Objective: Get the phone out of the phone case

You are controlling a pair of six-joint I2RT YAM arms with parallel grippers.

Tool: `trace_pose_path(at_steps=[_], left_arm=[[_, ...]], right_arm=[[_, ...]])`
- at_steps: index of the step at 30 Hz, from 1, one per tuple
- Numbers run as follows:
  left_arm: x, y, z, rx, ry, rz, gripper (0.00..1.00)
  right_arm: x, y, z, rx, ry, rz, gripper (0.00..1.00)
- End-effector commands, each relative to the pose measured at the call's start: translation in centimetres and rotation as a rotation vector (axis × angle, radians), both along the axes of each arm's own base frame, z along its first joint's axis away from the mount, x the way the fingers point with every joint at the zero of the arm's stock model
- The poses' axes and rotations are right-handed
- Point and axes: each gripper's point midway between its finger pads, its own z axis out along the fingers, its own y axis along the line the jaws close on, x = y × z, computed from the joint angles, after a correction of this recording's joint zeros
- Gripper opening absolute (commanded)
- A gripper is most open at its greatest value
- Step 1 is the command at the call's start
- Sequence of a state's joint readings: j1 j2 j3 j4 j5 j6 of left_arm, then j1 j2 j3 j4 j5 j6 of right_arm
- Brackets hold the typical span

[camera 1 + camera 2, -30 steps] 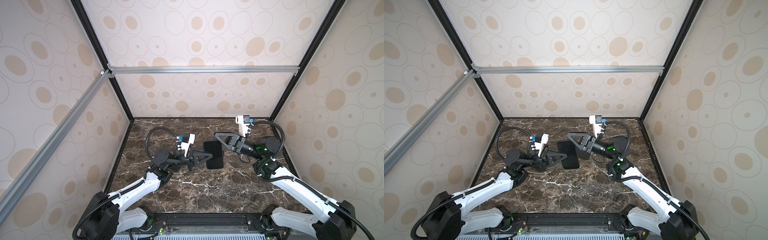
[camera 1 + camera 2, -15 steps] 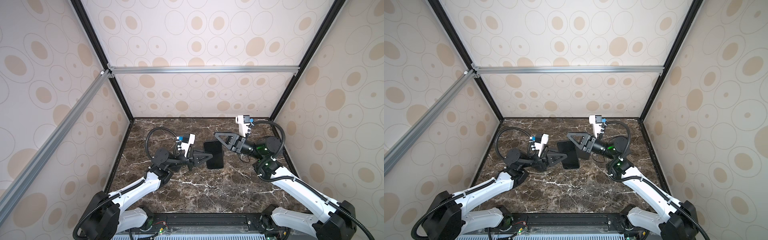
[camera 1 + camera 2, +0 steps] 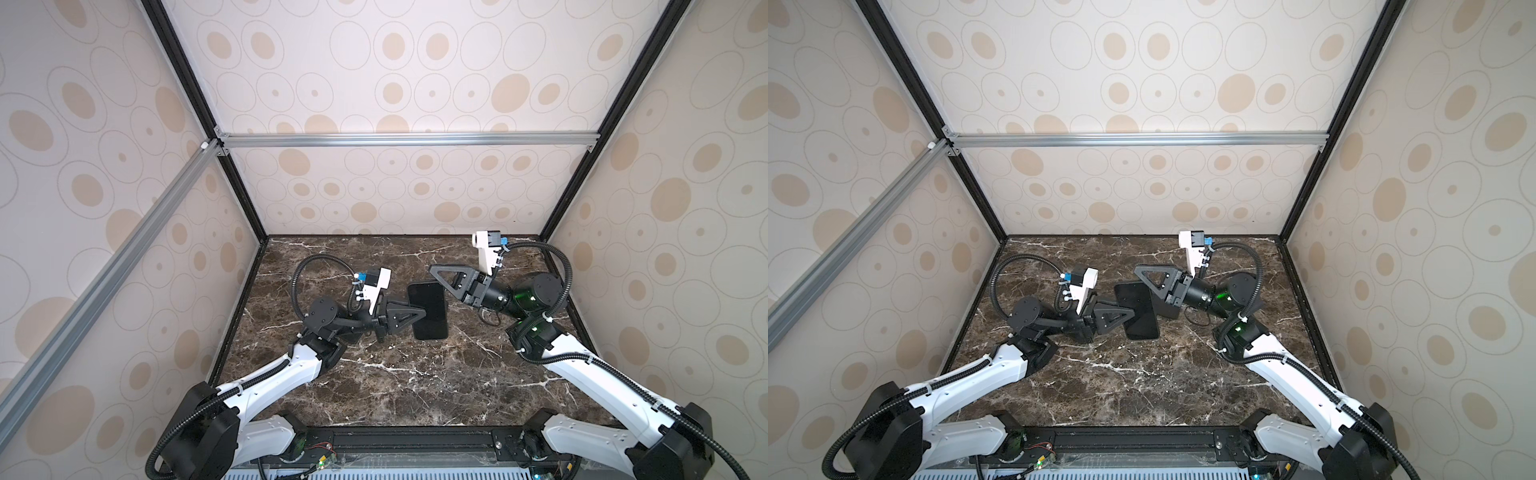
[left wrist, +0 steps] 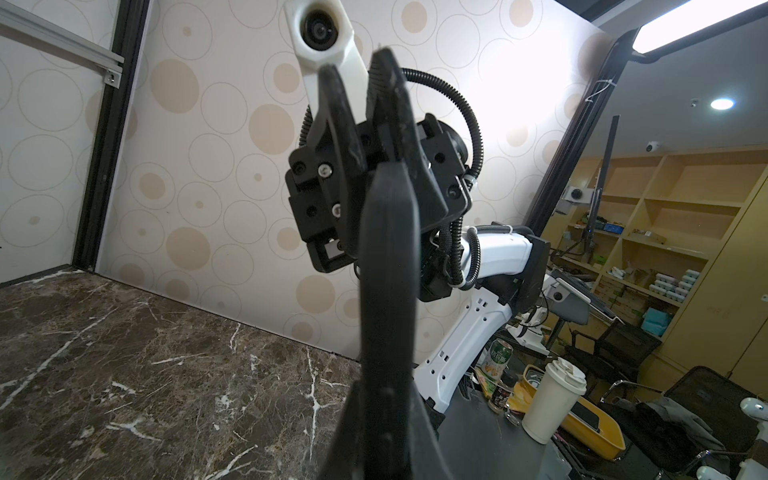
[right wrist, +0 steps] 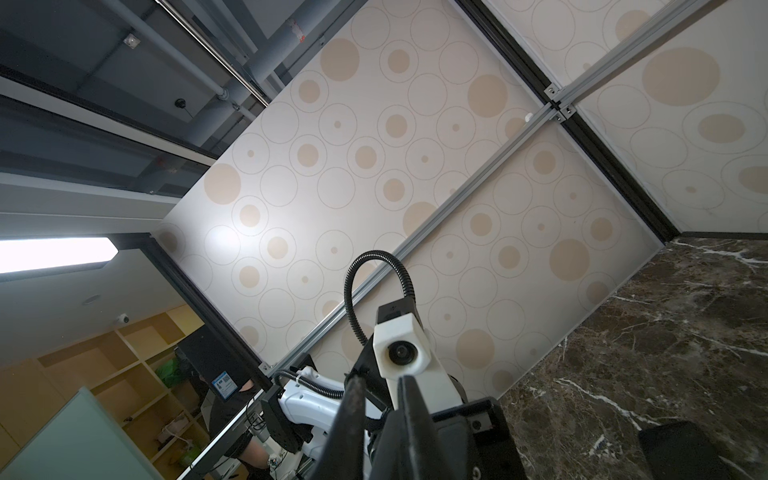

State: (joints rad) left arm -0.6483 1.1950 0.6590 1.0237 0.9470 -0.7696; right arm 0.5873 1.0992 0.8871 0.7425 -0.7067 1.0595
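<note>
In both top views the left gripper (image 3: 417, 318) clamps the left edge of the black phone (image 3: 434, 307) over the table (image 3: 415, 386). The phone case cannot be told apart from it. The right gripper (image 3: 434, 270) sits by the phone's upper right corner.

Left wrist view: the phone (image 4: 386, 291) shows edge-on, pinched on one side only, so a shove may pivot it loose.

Right wrist view: the right gripper (image 5: 380, 378) is narrowly parted and empty, and may skid off the rim.
</note>
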Motion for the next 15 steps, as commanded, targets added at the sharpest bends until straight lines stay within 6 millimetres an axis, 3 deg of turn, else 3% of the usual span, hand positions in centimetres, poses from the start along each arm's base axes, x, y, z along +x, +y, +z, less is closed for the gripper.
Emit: trace_pose_path(at_steps=[1, 8, 15], left_arm=[[-0.7, 0.6, 4.1, -0.096, -0.126, 0.017, 0.00], [-1.1, 0.7, 5.2, -0.116, -0.169, 0.009, 0.00], [-1.5, 1.0, 6.1, -0.123, -0.224, 0.023, 0.00]], right_arm=[[-1.2, 0.4, 0.3, -0.017, 0.018, 0.052, 0.08], [-1.0, 0.8, -0.9, -0.037, 0.088, 0.067, 0.00], [-0.7, 1.4, -2.2, -0.057, 0.170, 0.104, 0.00]])
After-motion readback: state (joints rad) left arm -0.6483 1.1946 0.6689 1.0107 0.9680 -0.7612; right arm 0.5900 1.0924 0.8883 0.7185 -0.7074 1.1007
